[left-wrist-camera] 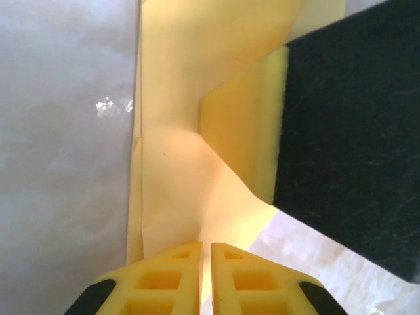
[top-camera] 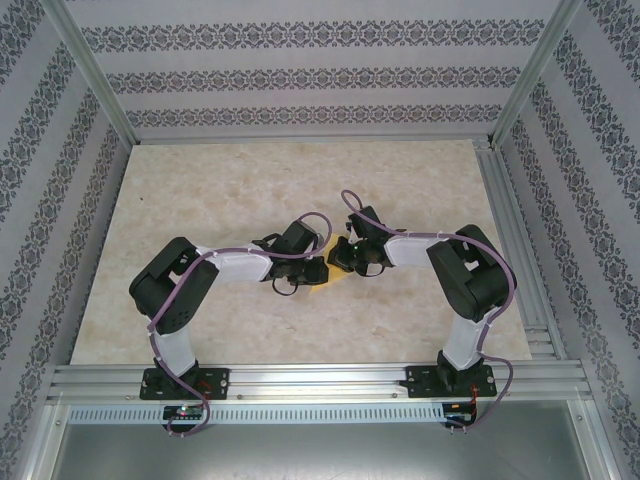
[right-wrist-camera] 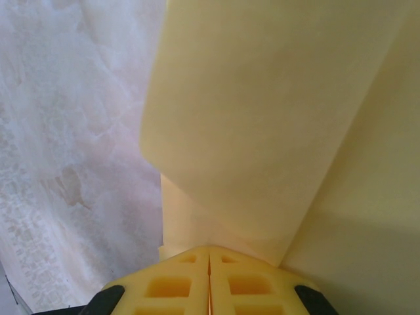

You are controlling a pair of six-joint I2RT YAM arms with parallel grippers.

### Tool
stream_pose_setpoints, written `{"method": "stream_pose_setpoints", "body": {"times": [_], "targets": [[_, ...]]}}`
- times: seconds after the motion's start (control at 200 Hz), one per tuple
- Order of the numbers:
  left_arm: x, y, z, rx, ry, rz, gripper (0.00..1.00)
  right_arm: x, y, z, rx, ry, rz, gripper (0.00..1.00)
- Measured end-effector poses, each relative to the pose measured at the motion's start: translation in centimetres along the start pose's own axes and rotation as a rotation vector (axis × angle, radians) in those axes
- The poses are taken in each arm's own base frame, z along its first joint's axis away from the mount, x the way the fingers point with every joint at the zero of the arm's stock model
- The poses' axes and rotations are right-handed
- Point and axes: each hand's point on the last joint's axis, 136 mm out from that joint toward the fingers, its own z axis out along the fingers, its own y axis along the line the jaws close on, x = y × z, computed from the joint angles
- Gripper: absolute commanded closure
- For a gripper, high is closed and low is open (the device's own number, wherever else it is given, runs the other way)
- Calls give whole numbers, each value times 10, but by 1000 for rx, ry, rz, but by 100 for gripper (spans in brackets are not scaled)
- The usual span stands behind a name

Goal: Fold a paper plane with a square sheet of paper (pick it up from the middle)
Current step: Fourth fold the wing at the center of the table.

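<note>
Now | left pincer [left-wrist-camera: 205, 252] closing on yellow paper [left-wrist-camera: 170, 170] | right pincer [right-wrist-camera: 209, 257] clamps its fold | overhead: sliver between both

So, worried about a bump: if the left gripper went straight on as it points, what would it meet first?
The paper the left gripper is closing on, right ahead. Past it, slightly right, a pad on the right gripper looks close, though depth is unclear.

A robot lab test cell — aluminium framing [top-camera: 310, 381] and patterned wall panels [top-camera: 310, 75] boxing in a marble-look tabletop [top-camera: 200, 190].
</note>
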Motion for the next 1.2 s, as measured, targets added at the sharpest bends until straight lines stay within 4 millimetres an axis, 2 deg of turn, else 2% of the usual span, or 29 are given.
{"method": "stream_pose_setpoints", "body": {"times": [0.46,0.694,0.834,1.054,1.199], "targets": [[5,5,2,28,-28,7,97,-6,-1,-5,-24,8,-24,93],[4,5,2,40,-30,4,98,-3,20,-16,-78,1,-75,95],[4,4,2,40,-29,4,99,9,26,-11,-84,24,-95,96],[4,4,1,45,-30,3,99,20,12,3,-58,62,-70,97],[6,5,0,56,-42,-9,97,20,11,4,-63,63,-58,97]]}}
